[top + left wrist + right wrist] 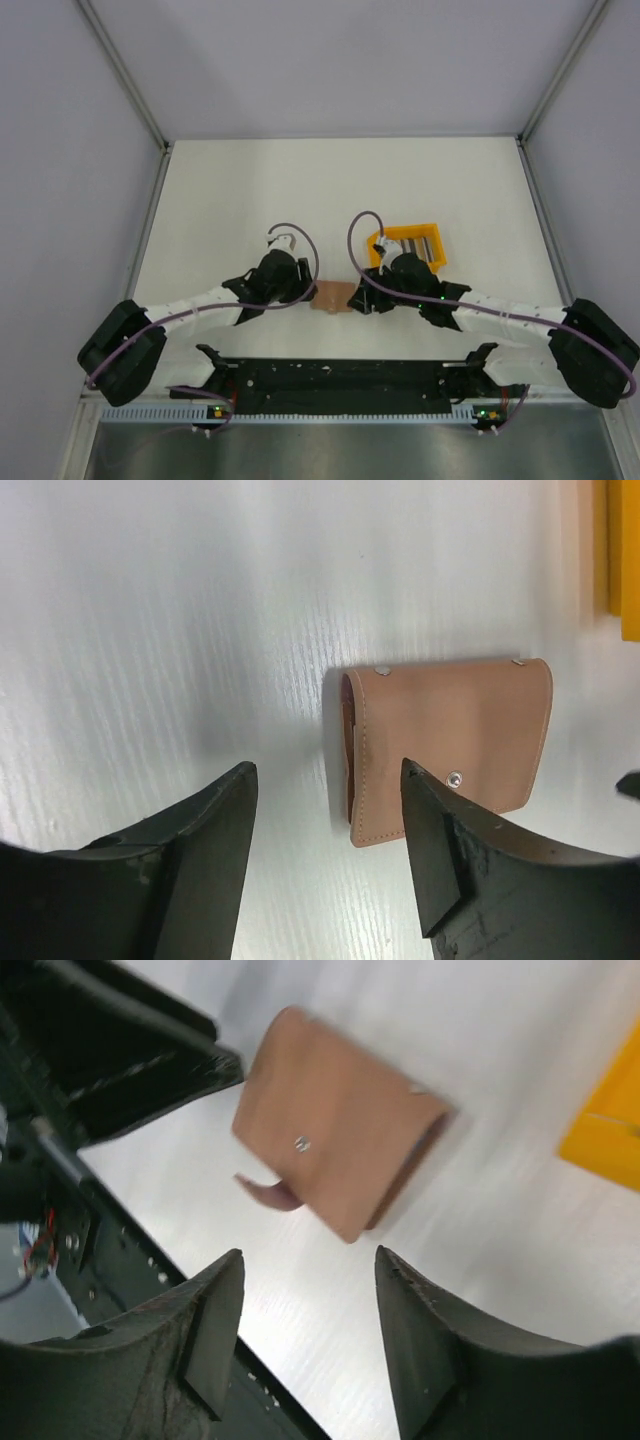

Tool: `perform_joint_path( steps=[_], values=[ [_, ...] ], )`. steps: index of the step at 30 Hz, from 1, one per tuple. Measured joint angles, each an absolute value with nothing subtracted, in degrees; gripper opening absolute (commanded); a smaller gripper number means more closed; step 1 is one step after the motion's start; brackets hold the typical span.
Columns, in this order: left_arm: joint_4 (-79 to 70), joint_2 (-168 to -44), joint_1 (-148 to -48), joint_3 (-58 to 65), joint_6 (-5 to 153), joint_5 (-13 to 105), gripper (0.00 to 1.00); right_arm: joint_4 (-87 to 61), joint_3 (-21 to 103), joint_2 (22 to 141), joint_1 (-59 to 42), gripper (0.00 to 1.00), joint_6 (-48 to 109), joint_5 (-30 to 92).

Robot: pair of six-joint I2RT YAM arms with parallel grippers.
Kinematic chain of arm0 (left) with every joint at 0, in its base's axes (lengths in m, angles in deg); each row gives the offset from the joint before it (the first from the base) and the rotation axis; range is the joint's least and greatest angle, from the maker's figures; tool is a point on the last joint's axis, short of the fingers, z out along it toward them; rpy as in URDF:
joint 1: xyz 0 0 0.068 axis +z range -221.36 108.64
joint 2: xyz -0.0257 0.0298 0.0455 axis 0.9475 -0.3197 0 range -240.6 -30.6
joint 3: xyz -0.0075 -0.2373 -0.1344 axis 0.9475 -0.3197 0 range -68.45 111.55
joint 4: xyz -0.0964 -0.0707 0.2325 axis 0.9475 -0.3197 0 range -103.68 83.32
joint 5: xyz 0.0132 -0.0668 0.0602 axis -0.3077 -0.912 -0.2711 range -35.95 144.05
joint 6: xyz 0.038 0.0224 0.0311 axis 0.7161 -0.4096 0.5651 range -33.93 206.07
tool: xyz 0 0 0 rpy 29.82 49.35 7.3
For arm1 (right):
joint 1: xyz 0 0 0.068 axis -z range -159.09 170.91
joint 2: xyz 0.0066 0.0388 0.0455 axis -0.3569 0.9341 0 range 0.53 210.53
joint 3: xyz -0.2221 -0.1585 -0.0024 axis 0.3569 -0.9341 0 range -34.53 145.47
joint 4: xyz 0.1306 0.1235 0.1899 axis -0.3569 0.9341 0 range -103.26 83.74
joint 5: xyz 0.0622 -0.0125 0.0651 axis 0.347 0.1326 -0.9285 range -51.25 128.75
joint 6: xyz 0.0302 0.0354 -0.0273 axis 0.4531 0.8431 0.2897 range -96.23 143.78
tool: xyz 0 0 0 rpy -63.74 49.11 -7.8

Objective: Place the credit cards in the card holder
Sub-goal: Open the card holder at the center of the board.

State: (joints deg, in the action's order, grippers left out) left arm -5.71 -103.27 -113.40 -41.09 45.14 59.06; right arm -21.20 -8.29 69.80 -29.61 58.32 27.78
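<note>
The tan card holder (330, 296) lies folded flat on the white table between my two grippers, snap stud facing up. In the left wrist view the card holder (450, 730) sits just ahead of my open left gripper (325, 780), whose right fingertip (425, 800) overlaps its near edge; nothing is held. A thin pale strip shows in its open left side; I cannot tell what it is. My right gripper (308, 1265) is open and empty, with the blurred card holder (335, 1130) a little ahead of it. What look like grey credit cards are in the yellow tray.
A yellow plastic tray (412, 243) stands just behind the right gripper, and the yellow plastic tray (605, 1125) shows at the right wrist view's edge. The black frame (340, 375) runs along the table's near edge. The left gripper's fingers (150, 1070) are close beside the holder.
</note>
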Motion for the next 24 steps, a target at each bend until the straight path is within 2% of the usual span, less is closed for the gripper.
perform_joint_path(
  steps=[4, 7, 10, 16, 24],
  values=[
    [-7.74, -101.65, -113.11, -39.02, 48.84, 60.59, 0.71, -18.65, -8.16, 68.4, -26.55, 0.61, 63.94, 32.51],
    [-8.51, -103.29, -112.48, -35.43, 51.79, 60.46, 0.72, -18.32, -8.16, 70.94, -26.53, 0.61, 68.11, 32.75],
    [-8.14, -106.11, -111.39, -31.76, 54.89, 59.37, 0.78, -19.78, -8.62, 74.37, -26.53, 0.61, 73.27, 31.46],
    [-5.62, -112.07, -107.54, -28.83, 59.22, 51.81, 0.77, -31.41, -13.08, 78.22, -27.54, 0.62, 84.09, 28.37],
    [-1.82, -119.75, -104.07, -28.09, 58.98, 41.05, 0.74, -35.8, -10.81, 83.57, -32.67, 0.65, 90.93, 29.29]
  ],
)
